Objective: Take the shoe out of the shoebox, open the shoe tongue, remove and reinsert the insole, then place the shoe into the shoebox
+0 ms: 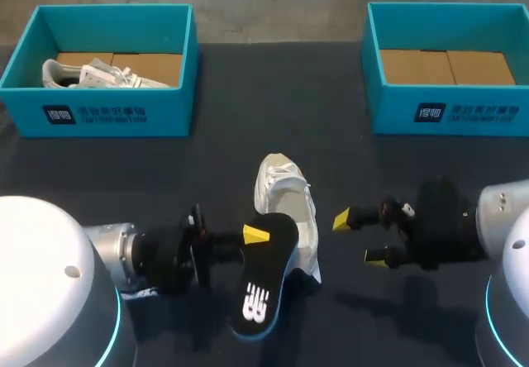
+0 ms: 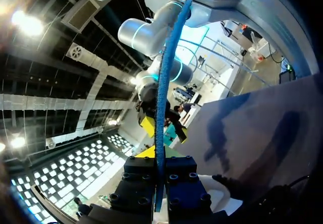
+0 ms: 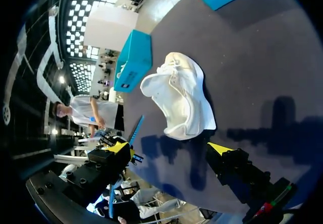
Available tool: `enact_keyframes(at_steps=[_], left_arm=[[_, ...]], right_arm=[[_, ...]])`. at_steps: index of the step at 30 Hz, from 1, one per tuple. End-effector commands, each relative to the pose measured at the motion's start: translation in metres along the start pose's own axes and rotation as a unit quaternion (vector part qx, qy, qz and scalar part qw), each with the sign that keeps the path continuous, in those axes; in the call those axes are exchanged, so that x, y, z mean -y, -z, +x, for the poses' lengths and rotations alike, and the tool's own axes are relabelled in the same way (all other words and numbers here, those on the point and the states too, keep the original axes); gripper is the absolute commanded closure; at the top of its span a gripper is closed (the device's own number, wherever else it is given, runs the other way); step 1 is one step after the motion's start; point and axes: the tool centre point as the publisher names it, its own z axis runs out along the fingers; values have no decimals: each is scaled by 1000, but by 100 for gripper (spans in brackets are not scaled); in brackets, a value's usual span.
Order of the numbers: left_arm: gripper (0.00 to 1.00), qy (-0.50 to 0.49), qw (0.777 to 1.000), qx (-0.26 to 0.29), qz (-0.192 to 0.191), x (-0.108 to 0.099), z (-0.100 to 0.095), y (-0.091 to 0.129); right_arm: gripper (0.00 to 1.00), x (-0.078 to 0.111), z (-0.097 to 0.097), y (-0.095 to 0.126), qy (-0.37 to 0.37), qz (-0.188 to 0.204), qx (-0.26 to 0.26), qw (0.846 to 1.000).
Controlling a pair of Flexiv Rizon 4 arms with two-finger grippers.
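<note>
Insole [image 1: 263,288] fast in left claw [image 1: 258,236]; right claw [image 1: 359,238] agape beside shoe [image 1: 289,210].

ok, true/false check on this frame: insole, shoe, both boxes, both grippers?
1. The insole sits inside the white shoe. False: it is out of the shoe, and the left gripper is shut on it.
2. The right gripper is open and holds nothing. True.
3. The right box holds a shoe. False: only its cardboard bottom shows; the second shoe lies in the left box.
4. The white shoe lies on the table between the two grippers. True.
</note>
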Motion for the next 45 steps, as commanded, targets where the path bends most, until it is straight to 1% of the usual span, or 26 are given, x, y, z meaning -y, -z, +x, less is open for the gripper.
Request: enact_keyframes(at_steps=[1,11,15,20,26,30,33,37,43,45], left_arm=[[100,0,1000,-1,0,-1,0,-1],[100,0,1000,-1,0,-1,0,-1],[100,37,999,-10,6,-3,3,-6],[100,87,996,1,3,-5,3,-7],[100,112,994,-10,3,-5,7,-10],[100,117,993,-34,1,2,18,-15],[100,132,990,-39,6,4,23,-15],[100,135,990,-36,4,0,27,-15],[100,124,991,-38,35,-1,26,-19],[100,115,991,-56,41,0,30,-21]], right_arm=[[0,2,0,3,0,-1,-2,1000],[0,2,0,3,0,-1,-2,1000],[0,5,0,2,-7,4,2,1000],[0,9,-5,3,-21,9,3,1000],[0,14,-12,-6,-34,17,-8,999],[0,15,-16,-11,-42,21,-14,999],[0,16,-19,-16,-47,27,-18,998],[0,14,-25,-20,-53,33,-29,998],[0,12,-33,-33,-69,50,-36,996],[0,11,-33,-38,-70,53,-46,995]])
